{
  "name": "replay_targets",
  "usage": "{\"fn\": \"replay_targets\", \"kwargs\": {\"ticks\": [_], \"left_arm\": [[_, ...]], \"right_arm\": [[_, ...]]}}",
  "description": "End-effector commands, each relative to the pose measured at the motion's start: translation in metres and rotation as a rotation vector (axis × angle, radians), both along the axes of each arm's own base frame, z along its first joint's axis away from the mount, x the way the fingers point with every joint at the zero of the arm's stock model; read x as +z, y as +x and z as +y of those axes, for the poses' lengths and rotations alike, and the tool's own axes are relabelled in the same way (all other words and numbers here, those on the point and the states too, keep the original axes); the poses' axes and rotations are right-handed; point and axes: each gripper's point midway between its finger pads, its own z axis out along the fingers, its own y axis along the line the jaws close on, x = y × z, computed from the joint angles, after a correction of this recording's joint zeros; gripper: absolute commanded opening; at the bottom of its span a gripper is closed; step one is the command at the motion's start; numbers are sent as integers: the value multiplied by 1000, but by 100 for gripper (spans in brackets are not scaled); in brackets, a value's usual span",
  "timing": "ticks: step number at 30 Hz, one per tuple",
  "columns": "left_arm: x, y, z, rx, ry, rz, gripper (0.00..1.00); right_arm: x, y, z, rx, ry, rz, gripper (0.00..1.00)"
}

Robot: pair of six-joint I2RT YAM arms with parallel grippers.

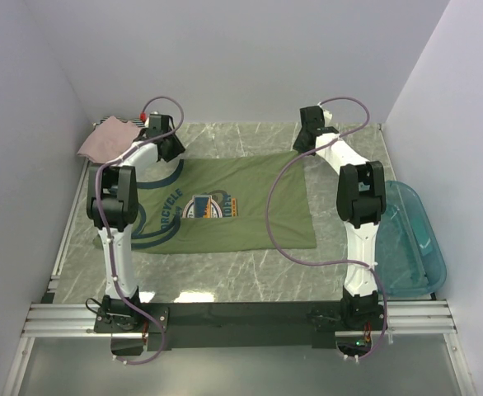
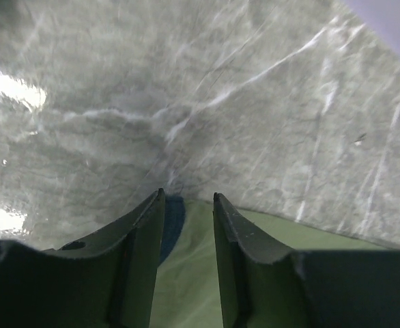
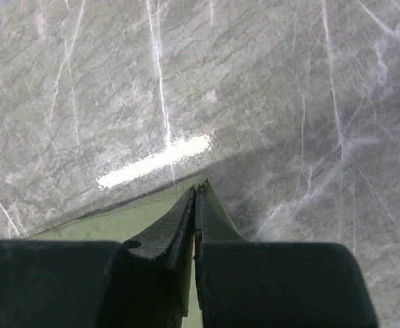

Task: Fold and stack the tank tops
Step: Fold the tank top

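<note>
As it lies spread, the olive tank top (image 1: 233, 177) (navy-trimmed) has a lengthwise fold through its print.

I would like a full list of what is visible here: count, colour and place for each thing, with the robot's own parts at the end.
olive-green tank top: one, olive green with navy trim and a round chest print, spread with a lengthwise fold in the middle of the table
pink tank top: one, pale pink, folded at the far left corner
striped tank top: one, black and white, only a strip showing behind the pink one
tub: one, translucent teal, at the table's right edge
table: one, grey marble
left gripper: one, black, open over the green top's far left corner
right gripper: one, black, shut on the green top's far right corner
</note>
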Motion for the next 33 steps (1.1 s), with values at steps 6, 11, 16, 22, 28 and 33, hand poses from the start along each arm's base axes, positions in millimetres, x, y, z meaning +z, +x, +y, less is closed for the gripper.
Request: {"fn": "replay_targets", "kwargs": {"ticks": [6,11,16,22,28,33], "left_arm": [[-12,0,-5,4,-29,48,40],[-16,2,-8,-6,-41,48,38],[-20,5,-9,-1,-53,53,37],[-19,6,-14,-15,-69,47,30],[-14,9,-15,-22,-73,28,16],[-5,15,-12,-14,-66,-6,1]], "right_arm": [[15,15,-5,-13,-7,-50,6],[14,14,-5,-15,-7,-48,6],[15,15,-5,-15,-5,-51,6],[11,15,-4,-13,-7,-42,6],[10,14,-3,-11,-7,-42,6],[12,13,-5,-13,-11,-46,5]]}}
